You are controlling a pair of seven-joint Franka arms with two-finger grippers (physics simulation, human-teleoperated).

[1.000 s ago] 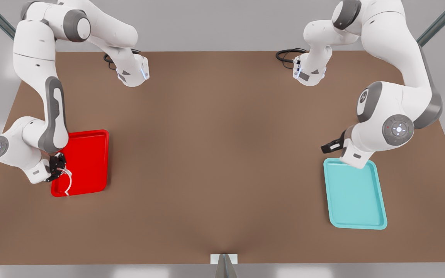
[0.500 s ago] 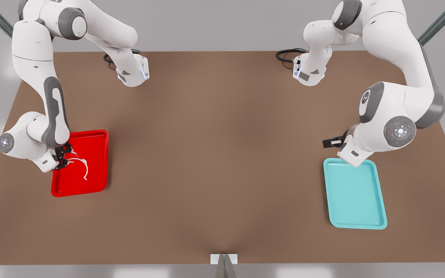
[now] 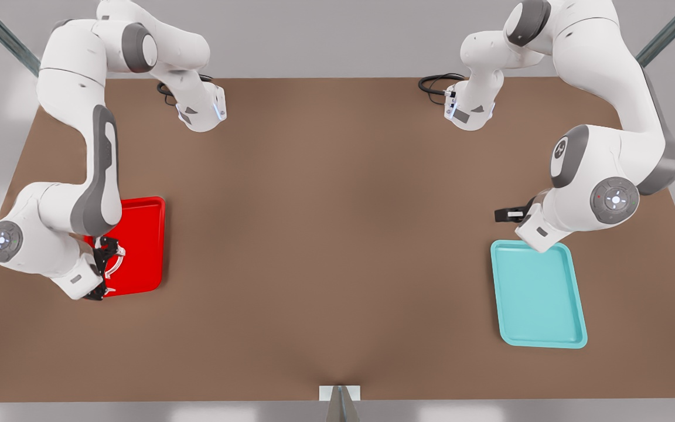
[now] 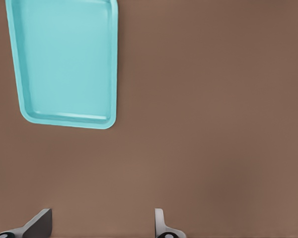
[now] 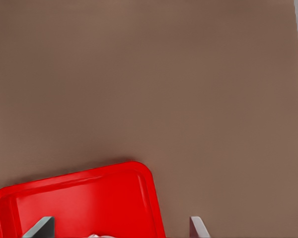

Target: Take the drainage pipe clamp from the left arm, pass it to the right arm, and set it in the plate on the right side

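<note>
Brown tabletop: right gripper (image 3: 105,265) hangs over the red plate (image 3: 144,246), fingers apart around the white clamp (image 3: 116,262) (curved, grip uncertain); left gripper (image 4: 102,224), fingers apart, waits beside the teal tray (image 3: 539,299).

A plain brown surface (image 3: 337,246) is seen carrying 2 shallow rectangular trays with rounded corners and raised rims. The red plate (image 3: 144,234) is laid near the front view's left edge, and a teal tray (image 3: 539,296) near the front view's right edge, the 2 well apart. Both are set flat on the surface, with bare brown between them.
</note>
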